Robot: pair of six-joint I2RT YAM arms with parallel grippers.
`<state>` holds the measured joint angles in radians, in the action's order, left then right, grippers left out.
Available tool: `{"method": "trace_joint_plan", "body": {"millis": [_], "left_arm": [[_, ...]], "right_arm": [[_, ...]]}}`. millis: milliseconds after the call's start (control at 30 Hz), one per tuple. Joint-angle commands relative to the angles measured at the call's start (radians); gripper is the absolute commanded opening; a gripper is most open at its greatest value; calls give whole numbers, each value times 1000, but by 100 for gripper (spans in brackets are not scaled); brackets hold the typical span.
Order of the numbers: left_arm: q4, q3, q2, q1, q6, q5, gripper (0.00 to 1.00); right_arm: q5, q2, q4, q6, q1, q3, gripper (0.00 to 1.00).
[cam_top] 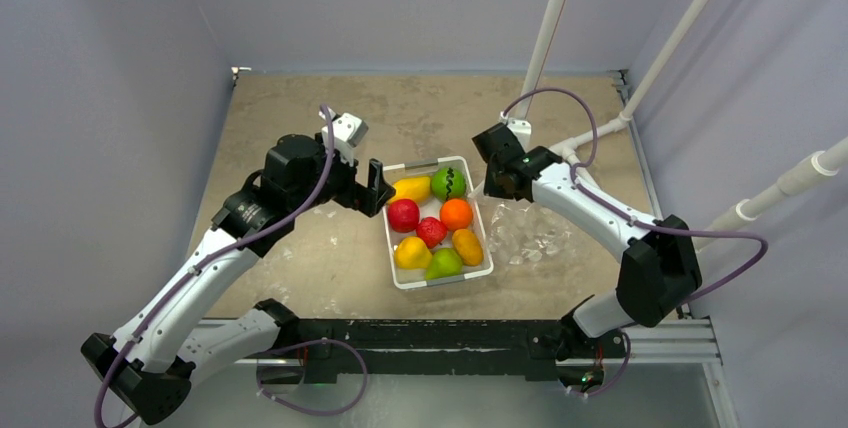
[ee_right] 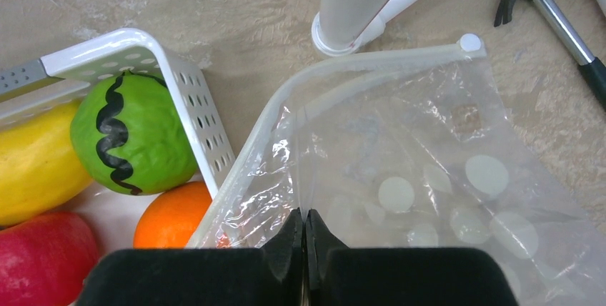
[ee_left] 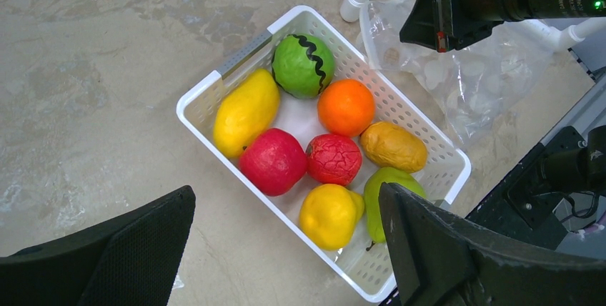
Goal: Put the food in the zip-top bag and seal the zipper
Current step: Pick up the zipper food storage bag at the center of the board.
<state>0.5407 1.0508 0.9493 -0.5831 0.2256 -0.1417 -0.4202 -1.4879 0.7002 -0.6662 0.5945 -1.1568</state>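
The food, several glossy toy fruits, lies in a white tray (cam_top: 396,273): a green one with a black wavy line (ee_left: 301,65), an orange (ee_left: 346,106), a red one (ee_left: 272,161) and a yellow one (ee_left: 327,214) among them. The clear zip-top bag (ee_right: 443,177) lies crinkled on the table just right of the tray (cam_top: 535,233). Its zipper (ee_right: 386,58) curves up along the far edge. My right gripper (ee_right: 305,216) is shut on a fold of the bag's film near the tray's corner. My left gripper (ee_left: 286,199) hangs open over the tray's left rim, holding nothing.
A white pole's foot (ee_right: 350,6) stands just behind the bag's zipper edge. A hammer (ee_right: 564,27) lies at the far right. More white pipes (cam_top: 690,28) rise at the back right. Bare tan tabletop (cam_top: 290,108) spreads left of the tray.
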Motion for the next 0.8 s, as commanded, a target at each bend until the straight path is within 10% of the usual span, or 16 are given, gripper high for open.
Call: {"method": "trace_joint_plan", "body": {"millis": [0,767], "left_arm": [[-5,15,-9,-4,9,11,100],[23,136,106,-4,121,226,99]], "right_arm": [[-29,-1,29,-31,4,-33,0],[96,328,-99,144,27,-79,0]]}}
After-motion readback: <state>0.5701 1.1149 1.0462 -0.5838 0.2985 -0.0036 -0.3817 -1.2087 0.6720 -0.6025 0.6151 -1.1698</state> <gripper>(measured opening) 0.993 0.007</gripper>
